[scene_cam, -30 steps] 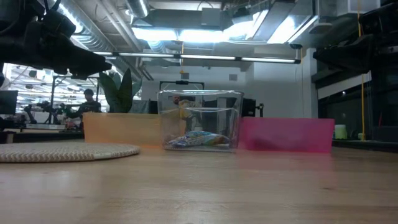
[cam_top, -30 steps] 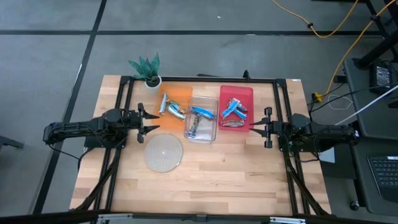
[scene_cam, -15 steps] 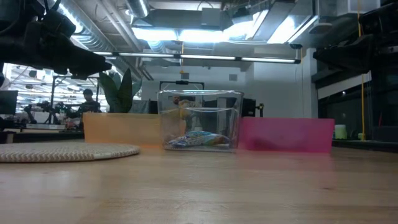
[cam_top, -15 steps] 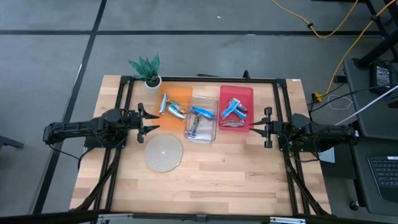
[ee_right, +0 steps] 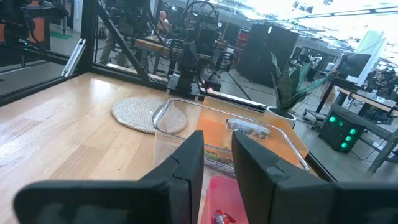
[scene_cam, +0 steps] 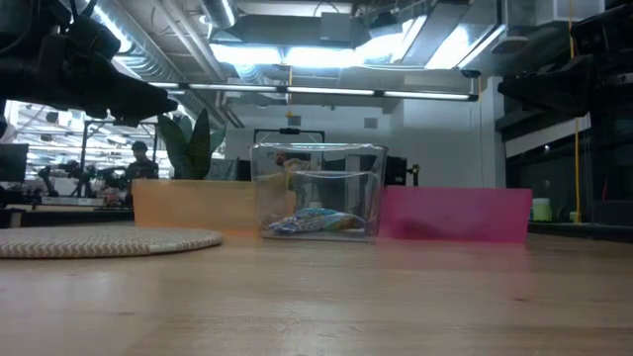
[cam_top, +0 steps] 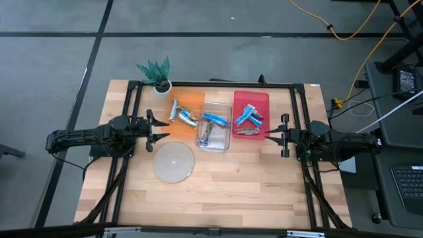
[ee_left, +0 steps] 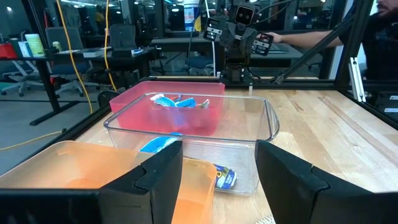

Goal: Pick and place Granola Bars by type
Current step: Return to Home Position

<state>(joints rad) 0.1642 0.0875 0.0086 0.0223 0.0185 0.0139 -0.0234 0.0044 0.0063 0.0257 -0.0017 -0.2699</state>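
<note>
Presently, the left gripper (cam_top: 160,129) hangs half open and empty over the table (cam_top: 231,192), just beside the orange bin (cam_top: 192,99). The right gripper (cam_top: 271,135), fingers narrowly parted and empty, hangs opposite, just beside the red bin (cam_top: 258,99). The granola bars (cam_top: 213,119) lie inside the orange, clear bin (cam_top: 223,137) and red bins.

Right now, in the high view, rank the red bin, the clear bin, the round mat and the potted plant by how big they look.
1. the red bin and the clear bin: they look about alike, so I won't rank one over the other.
2. the round mat, somewhat smaller.
3. the potted plant, smallest.
</note>
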